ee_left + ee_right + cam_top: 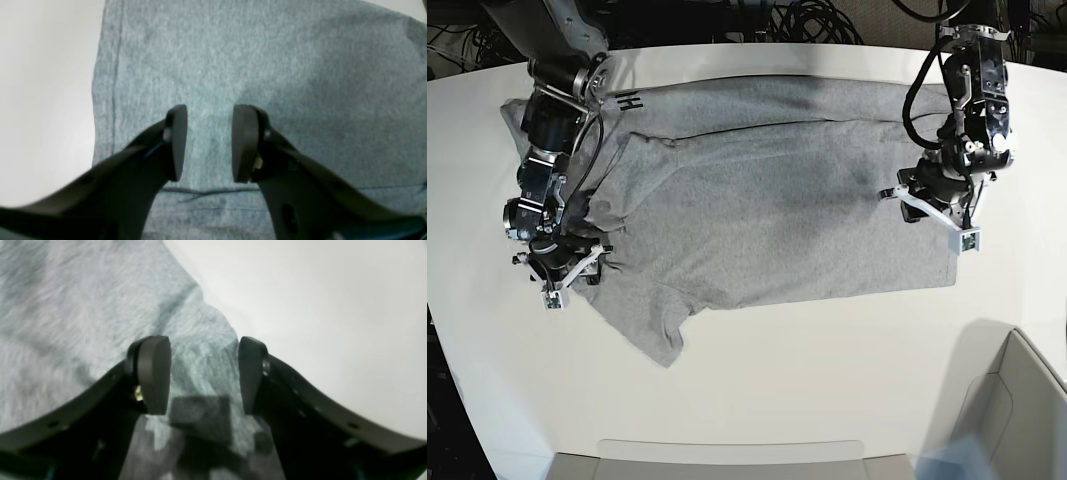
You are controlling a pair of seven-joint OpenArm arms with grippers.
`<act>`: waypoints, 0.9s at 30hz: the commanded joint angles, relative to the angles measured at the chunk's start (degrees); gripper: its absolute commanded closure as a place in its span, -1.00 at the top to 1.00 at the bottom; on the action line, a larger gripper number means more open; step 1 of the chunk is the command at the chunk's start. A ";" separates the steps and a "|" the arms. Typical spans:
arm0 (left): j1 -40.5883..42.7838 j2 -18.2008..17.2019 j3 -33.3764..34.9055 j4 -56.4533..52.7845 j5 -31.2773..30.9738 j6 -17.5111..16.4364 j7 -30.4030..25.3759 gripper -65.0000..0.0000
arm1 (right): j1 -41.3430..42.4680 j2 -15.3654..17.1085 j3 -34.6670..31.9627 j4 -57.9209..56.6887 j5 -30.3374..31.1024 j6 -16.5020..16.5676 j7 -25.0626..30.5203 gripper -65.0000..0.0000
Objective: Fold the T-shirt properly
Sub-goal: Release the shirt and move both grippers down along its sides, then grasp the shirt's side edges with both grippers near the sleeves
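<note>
The grey T-shirt (767, 200) lies spread flat across the white counter (827, 380), one sleeve pointing toward 7 o'clock in the base view and black lettering showing at its 11 o'clock corner. The left claw (208, 143) hangs over the hem end at 3 o'clock, jaws parted and holding nothing. The right claw (203, 373) sits at 9 o'clock above the sleeve edge, jaws wide, empty.

Bare table (827, 360) below T-shirt (767, 210)
</note>
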 commanded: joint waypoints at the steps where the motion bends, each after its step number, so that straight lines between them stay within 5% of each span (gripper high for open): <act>1: -0.72 -0.64 -0.38 0.89 0.06 0.17 -0.47 -0.28 | -3.95 0.04 -0.20 1.70 -4.42 0.89 -7.39 0.01; 3: -0.64 -0.73 -0.38 0.89 0.06 0.17 -0.47 -0.28 | -7.64 -1.55 -0.20 7.33 -4.42 2.48 -7.48 0.01; 9: -0.72 -0.82 -0.38 0.80 0.06 0.17 -0.91 -0.28 | -14.50 -5.50 0.06 25.96 -4.07 15.44 -18.73 0.01; 20: -0.64 -0.64 -0.38 0.80 0.06 0.17 -0.91 -0.28 | -5.00 -6.21 -0.03 34.23 -4.07 15.44 -19.00 0.01; 27: -0.46 -0.64 -0.38 0.80 0.06 0.17 -0.73 -0.28 | 6.69 -3.74 -0.11 22.62 -4.15 15.44 -19.08 0.02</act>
